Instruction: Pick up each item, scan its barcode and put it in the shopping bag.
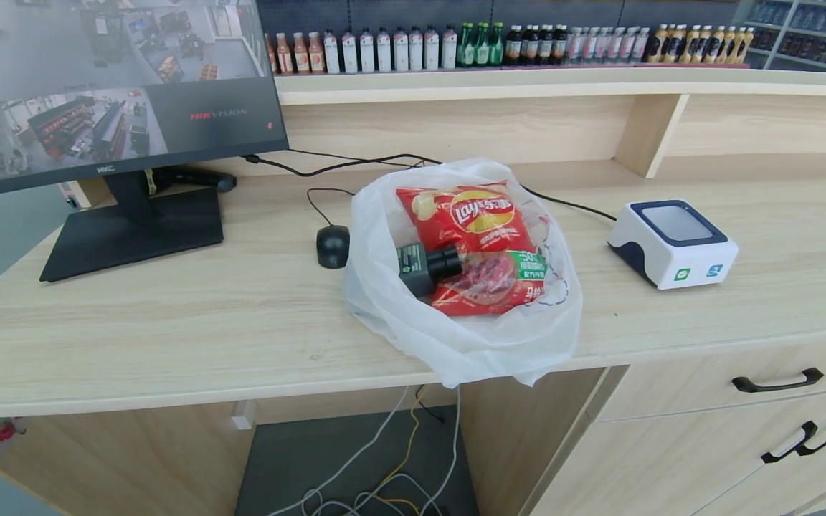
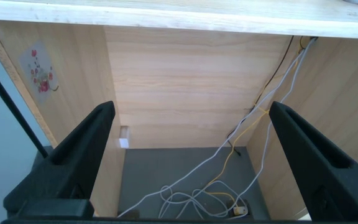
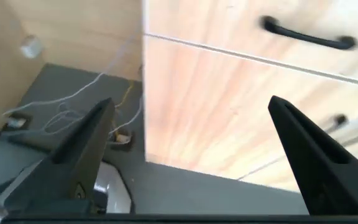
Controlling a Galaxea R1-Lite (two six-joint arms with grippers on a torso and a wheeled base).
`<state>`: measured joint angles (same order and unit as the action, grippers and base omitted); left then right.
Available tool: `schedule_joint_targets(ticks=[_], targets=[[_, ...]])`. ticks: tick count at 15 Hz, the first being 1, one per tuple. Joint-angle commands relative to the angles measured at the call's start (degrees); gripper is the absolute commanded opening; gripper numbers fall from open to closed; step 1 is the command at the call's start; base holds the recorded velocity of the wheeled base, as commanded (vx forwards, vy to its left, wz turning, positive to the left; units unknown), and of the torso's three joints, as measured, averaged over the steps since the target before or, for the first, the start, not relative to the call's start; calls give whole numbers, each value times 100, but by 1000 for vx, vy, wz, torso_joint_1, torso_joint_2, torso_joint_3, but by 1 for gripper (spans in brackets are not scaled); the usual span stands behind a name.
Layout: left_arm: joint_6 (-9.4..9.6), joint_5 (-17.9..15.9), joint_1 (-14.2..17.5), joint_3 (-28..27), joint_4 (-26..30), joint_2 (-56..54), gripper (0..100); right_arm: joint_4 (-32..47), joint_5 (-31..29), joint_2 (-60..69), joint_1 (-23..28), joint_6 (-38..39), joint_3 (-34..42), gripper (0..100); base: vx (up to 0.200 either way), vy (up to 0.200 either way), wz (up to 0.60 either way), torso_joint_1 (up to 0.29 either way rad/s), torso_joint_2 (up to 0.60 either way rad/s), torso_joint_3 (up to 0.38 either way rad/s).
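Counter [image 1: 169, 322], bag [image 1: 456, 344] (filled), scanner [image 1: 671, 244], monitor [image 1: 97, 86], perhaps mouse [image 1: 333, 246]

1. A monitor [image 1: 97, 93] stood at the left end of the counter [image 1: 169, 322].
2. A black mouse [image 1: 333, 246] lay on the counter, right of the monitor's stand.
3. A row of bottles [image 1: 499, 46] stood behind the counter.
4. Loose cables [image 2: 197, 193] lay on the floor underneath.

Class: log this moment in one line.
shopping bag: chips, red packet, dark bottle inside; left end effector: open; right end effector: open
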<state>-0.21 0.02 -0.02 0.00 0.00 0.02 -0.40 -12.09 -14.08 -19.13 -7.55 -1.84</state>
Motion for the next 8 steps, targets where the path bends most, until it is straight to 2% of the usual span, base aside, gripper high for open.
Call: schedule_joint_targets(ticks=[1, 5, 6, 7, 8], targets=[[-6, -2, 2, 0, 0, -2, 100, -285, 102, 872, 1403, 131, 158, 100, 0, 0, 0, 0, 0, 0], [-6, -2, 2, 0, 0, -2, 100, -294, -30, 863, 1412, 210, 158, 100, 0, 0, 0, 0, 0, 0], [-6, 6, 2, 0, 0, -2, 100, -294, -935, 881, 1579, 210, 158, 100, 0, 0, 0, 0, 0, 0], [-6, 6, 2, 0, 0, -2, 100, -311, -575, 889, 1526, -10, 158, 100, 0, 0, 0, 0, 0, 0], [-6, 6, 2, 0, 0, -2, 100, -311, -39, 889, 1535, 122, 175, 100, 0, 0, 0, 0, 0, 0]])
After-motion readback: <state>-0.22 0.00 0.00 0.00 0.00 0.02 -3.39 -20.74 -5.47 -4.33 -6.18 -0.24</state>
